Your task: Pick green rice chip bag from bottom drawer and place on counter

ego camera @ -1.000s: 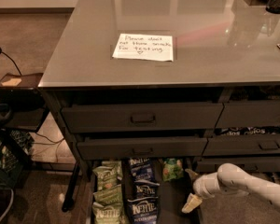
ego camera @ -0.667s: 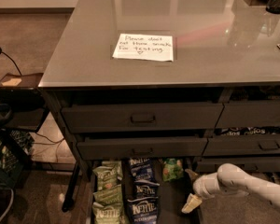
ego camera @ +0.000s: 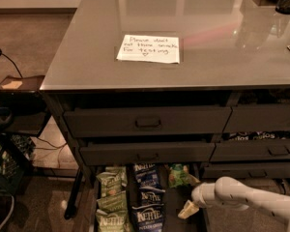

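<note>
1. Bottom drawer pulled open at the cabinet's foot; rows of olive-green Kettle bags and dark blue Kettle bags inside.
2. Green rice chip bag at back right of drawer, beside the blue row.
3. Tool on white arm from the right, low in drawer, just in front of green bag; gripper open, holding nothing; contact: cannot tell.
4. Bench bears handwritten paper note.

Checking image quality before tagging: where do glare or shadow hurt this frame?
Camera view: the glossy counter carries pale reflections and a pinkish streak right of the note; the bottom drawer sits in dim shadow, though the green rice chip bag is readable there; the gripper hangs over the drawer's right side, near the bag.
</note>
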